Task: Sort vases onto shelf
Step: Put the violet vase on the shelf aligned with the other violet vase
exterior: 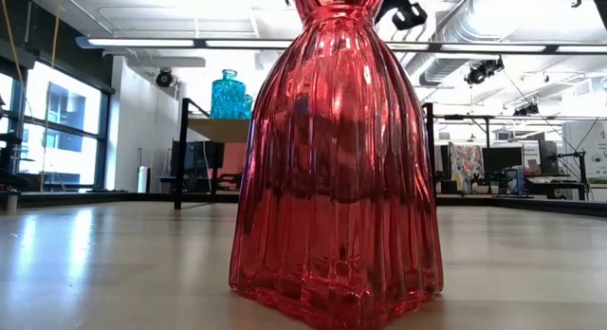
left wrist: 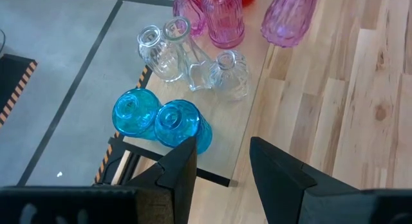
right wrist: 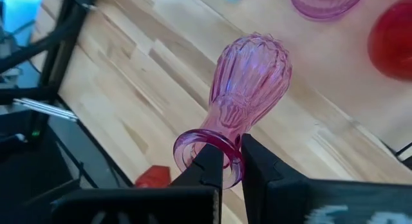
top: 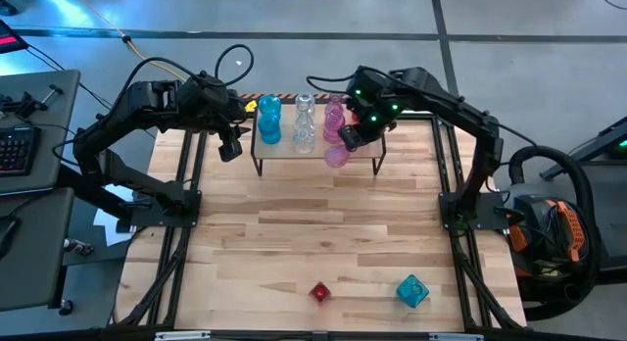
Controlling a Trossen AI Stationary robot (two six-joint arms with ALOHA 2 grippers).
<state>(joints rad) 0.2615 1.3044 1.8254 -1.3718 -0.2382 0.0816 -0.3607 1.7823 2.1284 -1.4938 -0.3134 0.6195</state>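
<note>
I have the right gripper (right wrist: 232,161) clamped on the rim of a pink vase (right wrist: 248,89) over the shelf (top: 318,152), so next I must set it upright there, while the left gripper (left wrist: 222,163) waits apart beside the blue vases (left wrist: 158,118).

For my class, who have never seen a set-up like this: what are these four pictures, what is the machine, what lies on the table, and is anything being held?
The machine is two dark robot arms at a wooden table. One picture looks straight down from above, one looks level across the tabletop, and two come from cameras on the wrists.

At the table's far edge stands a small shelf carrying blue vases, clear vases and pink ones. Near the front edge stand a red vase, which fills the level view, and a teal vase.

The right gripper has its jaws shut on the rim of a pink vase, carrying it tilted by the shelf. The left gripper hovers near the blue vases, jaws apart, holding nothing.
</note>
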